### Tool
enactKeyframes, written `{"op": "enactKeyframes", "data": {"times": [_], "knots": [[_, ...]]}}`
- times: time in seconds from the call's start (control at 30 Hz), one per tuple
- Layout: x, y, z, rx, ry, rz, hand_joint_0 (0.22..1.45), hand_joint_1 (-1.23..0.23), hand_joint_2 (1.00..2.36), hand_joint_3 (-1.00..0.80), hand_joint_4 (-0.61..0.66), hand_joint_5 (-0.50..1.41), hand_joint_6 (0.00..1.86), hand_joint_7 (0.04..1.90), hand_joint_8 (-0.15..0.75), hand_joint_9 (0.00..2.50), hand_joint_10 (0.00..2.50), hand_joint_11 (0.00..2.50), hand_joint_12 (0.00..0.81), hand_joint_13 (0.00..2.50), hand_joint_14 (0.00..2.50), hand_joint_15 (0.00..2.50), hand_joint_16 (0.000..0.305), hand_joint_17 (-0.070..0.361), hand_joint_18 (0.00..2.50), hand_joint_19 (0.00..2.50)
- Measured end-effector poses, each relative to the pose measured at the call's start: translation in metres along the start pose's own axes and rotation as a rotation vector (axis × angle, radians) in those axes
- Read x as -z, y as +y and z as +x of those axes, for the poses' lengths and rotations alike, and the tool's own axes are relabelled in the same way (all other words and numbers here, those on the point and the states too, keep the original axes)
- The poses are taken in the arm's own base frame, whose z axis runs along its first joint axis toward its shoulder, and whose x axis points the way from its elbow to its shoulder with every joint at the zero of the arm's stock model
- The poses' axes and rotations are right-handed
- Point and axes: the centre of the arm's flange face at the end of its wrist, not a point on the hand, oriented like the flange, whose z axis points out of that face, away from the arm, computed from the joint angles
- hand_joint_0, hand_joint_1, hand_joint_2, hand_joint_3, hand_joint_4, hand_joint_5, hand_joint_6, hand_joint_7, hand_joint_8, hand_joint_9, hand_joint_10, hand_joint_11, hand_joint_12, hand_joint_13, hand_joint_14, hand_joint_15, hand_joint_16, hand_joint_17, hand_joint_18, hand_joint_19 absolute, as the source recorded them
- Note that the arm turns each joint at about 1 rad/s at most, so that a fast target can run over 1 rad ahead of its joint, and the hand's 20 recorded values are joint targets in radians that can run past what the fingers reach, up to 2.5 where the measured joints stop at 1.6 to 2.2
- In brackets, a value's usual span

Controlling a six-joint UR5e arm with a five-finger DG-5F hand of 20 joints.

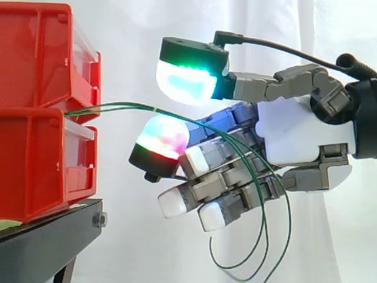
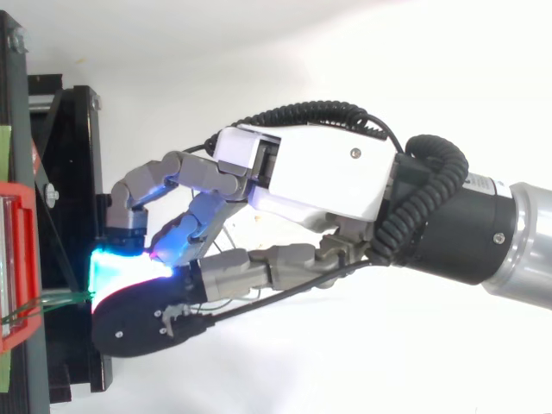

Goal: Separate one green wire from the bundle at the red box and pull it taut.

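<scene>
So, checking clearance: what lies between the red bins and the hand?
In the side view, green wires run from the red bins across to the hand; behind them, white curtain.

Bright, even light; white curtain (image 1: pixel 135 236) glares; shadows barely show.

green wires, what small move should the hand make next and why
Probably close the glowing pads on one of the green wires. The wires run from between the red bins through the gap between the hand's pads, which stand apart, and hang in slack loops below it.
</scene>
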Motion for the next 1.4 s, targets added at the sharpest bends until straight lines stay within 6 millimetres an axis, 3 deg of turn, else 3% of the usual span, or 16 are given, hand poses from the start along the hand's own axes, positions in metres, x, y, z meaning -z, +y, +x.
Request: {"op": "enactKeyframes", "data": {"times": [0.17, 0.33, 0.53, 0.8, 1.03, 1.17, 1.4], "knots": [[0.0013, -0.0013, -0.0006, 0.001, 0.001, 0.013, 0.6, -0.62, 1.01, -0.33, 0.25, -0.19, 0.91, 1.05, 0.357, 0.99, 0.02, 0.81, 0.306, 0.91, 0.01, 0.37, 0.046, 0.105, 0.91, 0.43], [0.0018, -0.0019, -0.0008, 0.003, -0.001, 0.019, 0.6, -0.7, 1.01, -0.36, 0.26, -0.21, 0.91, 1.02, 0.365, 1.03, 0.02, 1.11, 0.308, 0.93, 0.01, 0.42, 0.047, 0.106, 0.91, 0.42], [0.0021, -0.0023, -0.0007, 0.003, -0.002, 0.02, 0.61, -0.73, 1.01, -0.39, 0.26, -0.21, 0.91, 1.0, 0.357, 1.05, 0.01, 1.16, 0.301, 0.97, 0.02, 0.48, 0.047, 0.105, 0.9, 0.42], [0.0024, -0.0023, 0.0002, 0.003, -0.002, 0.02, 0.62, -0.72, 1.02, -0.28, 0.18, -0.21, 0.92, 1.07, 0.358, 1.09, 0.01, 1.24, 0.31, 1.01, 0.02, 0.53, 0.046, 0.104, 0.9, 0.42], [0.0023, -0.0015, 0.0018, 0.002, -0.001, 0.016, 0.64, -0.72, 1.01, -0.29, 0.19, -0.21, 0.93, 1.03, 0.347, 1.15, 0.01, 1.55, 0.327, 1.11, 0.02, 0.77, 0.046, 0.104, 0.9, 0.43], [0.0023, -0.0014, 0.002, 0.001, -0.001, 0.015, 0.64, -0.71, 1.01, -0.31, 0.2, -0.21, 0.93, 1.03, 0.345, 1.14, 0.13, 1.54, 0.356, 1.2, 0.02, 1.02, 0.046, 0.104, 0.92, 0.46], [0.0023, -0.0013, 0.0024, 0.001, -0.001, 0.015, 0.66, -0.74, 1.01, -0.33, 0.16, -0.22, 0.92, 1.01, 0.343, 1.11, 0.2, 1.53, 0.358, 1.27, 0.02, 1.23, 0.047, 0.105, 0.93, 0.47]]}}
